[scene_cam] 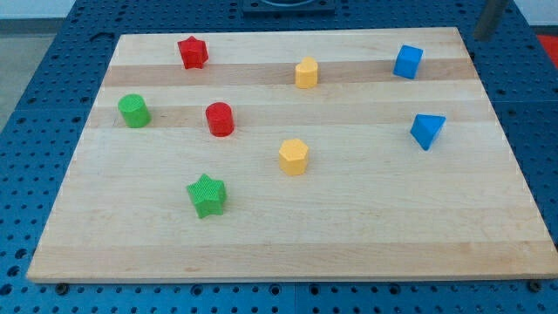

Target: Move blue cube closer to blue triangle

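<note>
The blue cube [407, 62] sits near the view's top right of the wooden board [288, 235]. The blue triangle [427, 131] lies below it and slightly to the right, with a clear gap between them. A dark rod enters at the view's top right corner. My tip [479, 37] is just beyond the board's top right corner, up and to the right of the blue cube and not touching any block.
A yellow block [306, 72] lies left of the blue cube. A yellow hexagon [294, 157] sits mid-board. A red star [193, 52], a red cylinder [220, 119], a green cylinder [134, 111] and a green star [207, 195] are on the left half.
</note>
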Available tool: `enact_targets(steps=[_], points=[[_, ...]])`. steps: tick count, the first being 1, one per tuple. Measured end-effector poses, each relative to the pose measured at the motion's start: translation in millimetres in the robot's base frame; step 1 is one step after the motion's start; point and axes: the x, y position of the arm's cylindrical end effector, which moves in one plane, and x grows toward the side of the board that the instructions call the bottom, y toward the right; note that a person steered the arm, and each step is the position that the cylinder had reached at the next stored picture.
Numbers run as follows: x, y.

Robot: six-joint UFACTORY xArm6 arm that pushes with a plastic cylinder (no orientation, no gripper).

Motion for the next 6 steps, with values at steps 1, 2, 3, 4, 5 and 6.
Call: enact_targets(steps=[1, 2, 3, 4, 5, 6], points=[[8.1, -56.7], [8.1, -56.7], [8.2, -70.3], [8.3, -100.7], [8.3, -100.7], [19.3, -135.8]])
